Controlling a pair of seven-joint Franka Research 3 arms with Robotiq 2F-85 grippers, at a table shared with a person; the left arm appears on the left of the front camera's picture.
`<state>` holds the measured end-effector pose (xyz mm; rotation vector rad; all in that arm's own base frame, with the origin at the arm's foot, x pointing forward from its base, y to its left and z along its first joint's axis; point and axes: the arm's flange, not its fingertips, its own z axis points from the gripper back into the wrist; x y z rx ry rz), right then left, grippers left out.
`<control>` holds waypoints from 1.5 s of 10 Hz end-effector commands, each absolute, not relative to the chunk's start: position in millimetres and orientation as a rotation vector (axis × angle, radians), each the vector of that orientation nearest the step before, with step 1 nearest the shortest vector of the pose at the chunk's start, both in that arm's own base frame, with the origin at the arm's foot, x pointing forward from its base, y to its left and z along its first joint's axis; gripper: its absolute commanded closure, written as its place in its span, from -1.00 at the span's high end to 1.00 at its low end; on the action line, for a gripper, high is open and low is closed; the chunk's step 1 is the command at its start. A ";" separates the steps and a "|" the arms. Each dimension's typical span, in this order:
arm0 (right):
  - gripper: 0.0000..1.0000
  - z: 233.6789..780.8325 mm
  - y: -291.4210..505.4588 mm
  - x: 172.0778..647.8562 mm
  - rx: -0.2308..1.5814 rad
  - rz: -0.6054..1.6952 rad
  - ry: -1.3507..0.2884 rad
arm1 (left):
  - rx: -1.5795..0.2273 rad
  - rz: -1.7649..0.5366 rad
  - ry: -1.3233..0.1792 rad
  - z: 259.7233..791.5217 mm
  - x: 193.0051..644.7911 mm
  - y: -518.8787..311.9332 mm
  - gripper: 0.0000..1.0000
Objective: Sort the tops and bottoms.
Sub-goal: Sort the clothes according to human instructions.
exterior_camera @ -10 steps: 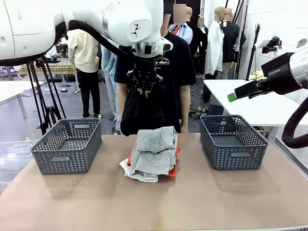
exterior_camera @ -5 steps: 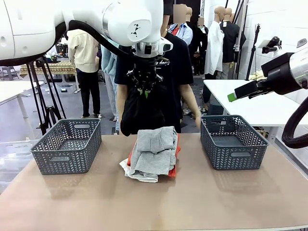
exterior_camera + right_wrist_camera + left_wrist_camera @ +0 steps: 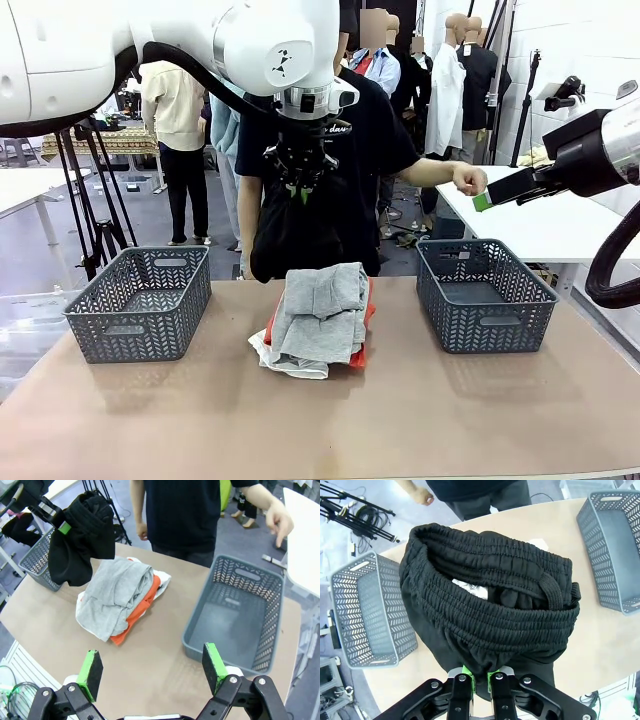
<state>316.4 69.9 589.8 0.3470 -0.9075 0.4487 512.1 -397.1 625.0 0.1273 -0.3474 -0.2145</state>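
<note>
Wide brown table [image 3: 450, 420] across the front, and the big white left arm [image 3: 120, 50] sweeps in over it from the upper left. A person in a black T-shirt [image 3: 372, 130] stands at the far edge, right behind the middle. 2 grey lattice baskets sit on the table, the left basket [image 3: 140, 335] and the right basket [image 3: 485, 335], well apart, nothing in either. Up in the air between them hangs a black garment with an elastic waistband [image 3: 490, 605], bunched and drooping, clear of the table. The left gripper [image 3: 481, 672] has its jaws clamped on that dark fabric. Below it, the tops lie in 1 pile at the table's centre: the light grey top [image 3: 320, 310] draped over everything, the orange top [image 3: 367, 308] peeking out at the sides, the white top [image 3: 285, 364] at the bottom near edge. The right gripper [image 3: 150, 667] hangs high off to the right, jaws wide apart, gripping nothing. The person's hand [image 3: 468, 180] is raised in a fist near it.
</note>
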 end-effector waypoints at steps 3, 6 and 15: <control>1.00 588.3 70.2 317.8 0.371 0.445 -0.906 | 0.113 -0.211 -0.355 628.5 508.0 -392.2 -1.00; 1.00 588.3 70.2 317.8 0.371 0.445 -0.906 | 0.113 -0.211 -0.355 628.5 508.0 -392.2 -1.00; 1.00 588.3 70.2 317.8 0.371 0.445 -0.906 | 0.127 -0.214 -0.348 625.0 512.1 -397.1 -1.00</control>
